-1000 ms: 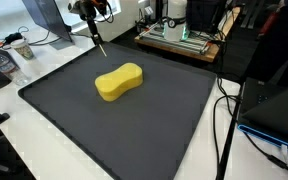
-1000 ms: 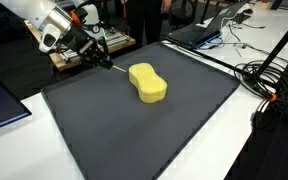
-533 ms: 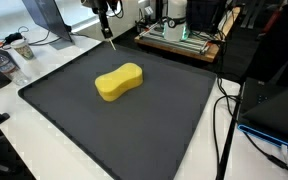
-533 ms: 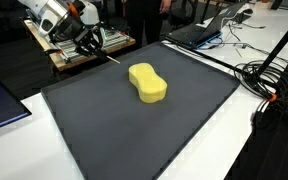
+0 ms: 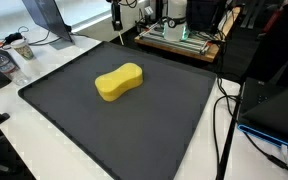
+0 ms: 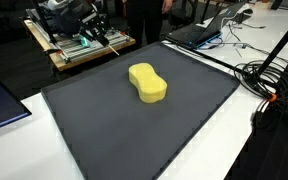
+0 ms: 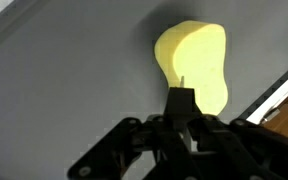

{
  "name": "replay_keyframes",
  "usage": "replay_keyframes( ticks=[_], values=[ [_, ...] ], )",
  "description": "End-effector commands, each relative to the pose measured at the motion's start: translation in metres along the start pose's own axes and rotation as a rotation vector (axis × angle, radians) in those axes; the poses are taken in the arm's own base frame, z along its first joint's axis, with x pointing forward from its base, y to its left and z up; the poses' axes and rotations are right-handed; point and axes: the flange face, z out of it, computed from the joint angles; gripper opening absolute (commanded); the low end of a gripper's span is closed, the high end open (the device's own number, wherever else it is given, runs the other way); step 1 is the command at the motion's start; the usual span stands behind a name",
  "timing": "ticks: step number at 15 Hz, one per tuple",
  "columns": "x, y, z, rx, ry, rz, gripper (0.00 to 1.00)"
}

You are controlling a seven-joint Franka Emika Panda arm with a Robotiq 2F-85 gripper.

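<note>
yellow sponge (image 7: 196, 60) on dark mat (image 5: 154, 120), well apart from raised jaws; jaws closed on a thin stick

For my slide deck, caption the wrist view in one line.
Fingers closed on a thin stick in the foreground, a yellow sponge beyond them on a dark grey mat.

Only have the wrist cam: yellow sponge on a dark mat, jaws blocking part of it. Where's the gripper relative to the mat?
Observer: The gripper hangs high by the far edge of the mat, well apart from the sponge.
Operator: What's out past that edge?
Observer: A wooden board with electronics on it, right beside the mat.
Operator: Anything along the sides?
Observer: Black cables run along one side of the mat, on the white table.
</note>
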Motion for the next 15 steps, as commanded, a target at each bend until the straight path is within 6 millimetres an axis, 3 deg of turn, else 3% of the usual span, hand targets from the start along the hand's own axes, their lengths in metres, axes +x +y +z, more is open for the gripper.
replay_keyframes(
  ticks=[1,6,15],
  values=[
    [-0.009,-0.037,-0.018,-0.113,0.032,0.015,0.04],
    [-0.039,-0.098,-0.031,-0.219,-0.004,-0.008,0.04],
    [-0.119,-0.187,-0.033,-0.299,-0.056,-0.245,0.04]
  ],
)
